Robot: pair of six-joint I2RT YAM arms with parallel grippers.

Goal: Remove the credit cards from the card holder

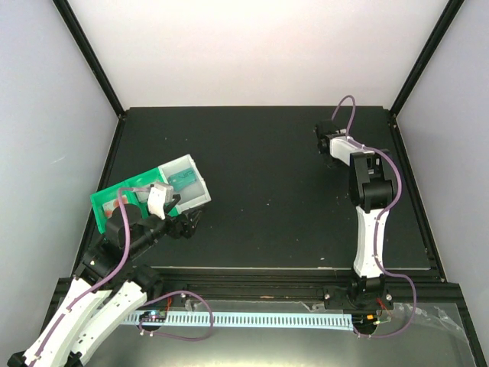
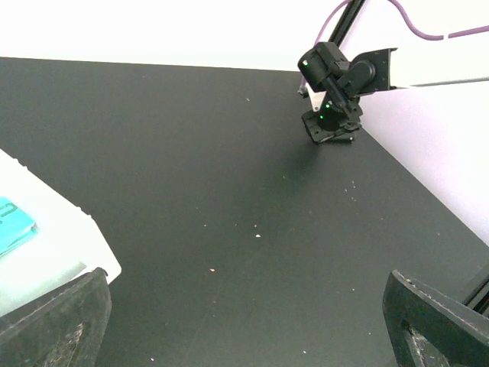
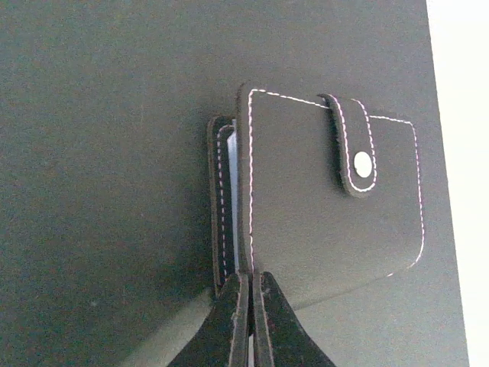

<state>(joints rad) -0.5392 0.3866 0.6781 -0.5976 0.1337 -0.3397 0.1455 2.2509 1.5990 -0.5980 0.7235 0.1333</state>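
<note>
Right pincer (image 3: pixel 250 281) clamps card holder (image 3: pixel 328 214) at its near edge.

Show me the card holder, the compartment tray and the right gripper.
card holder (image 3: pixel 306 206), right wrist view, front cover.
compartment tray (image 1: pixel 103 205), top view, green rim.
right gripper (image 3: pixel 250 281), right wrist view, between its jaws' tips.

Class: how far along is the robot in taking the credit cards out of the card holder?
Done: nothing yet; no card shows outside the card holder. In hand: the right end effector is shut on its near edge. Left: opening it and pulling the cards out; the left end effector stands open.
</note>
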